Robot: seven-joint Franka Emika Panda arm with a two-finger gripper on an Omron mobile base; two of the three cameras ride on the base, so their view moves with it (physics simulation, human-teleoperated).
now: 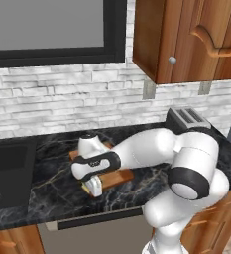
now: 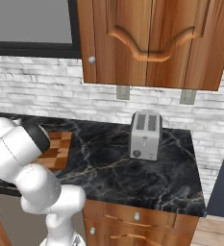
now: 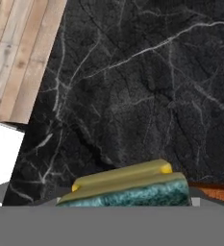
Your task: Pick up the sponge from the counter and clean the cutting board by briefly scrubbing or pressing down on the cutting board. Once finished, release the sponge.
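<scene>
Yellow and green, the sponge (image 3: 132, 187) sat pinched in the gripper (image 1: 93, 186), just above the black counter (image 3: 147, 86). It hung beside the cutting board's (image 1: 118, 177) near edge.

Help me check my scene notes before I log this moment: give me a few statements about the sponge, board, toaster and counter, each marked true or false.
1. The sponge sits right at the gripper, close in the hand view. True.
2. The cutting board lies on the counter. True.
3. The toaster stands on the cutting board. False: it stands on the counter, apart from the board, nearer the wall.
4. The counter is plain white. False: it is black with pale veining.
5. Wooden cabinets hang above the toaster. True.
</scene>
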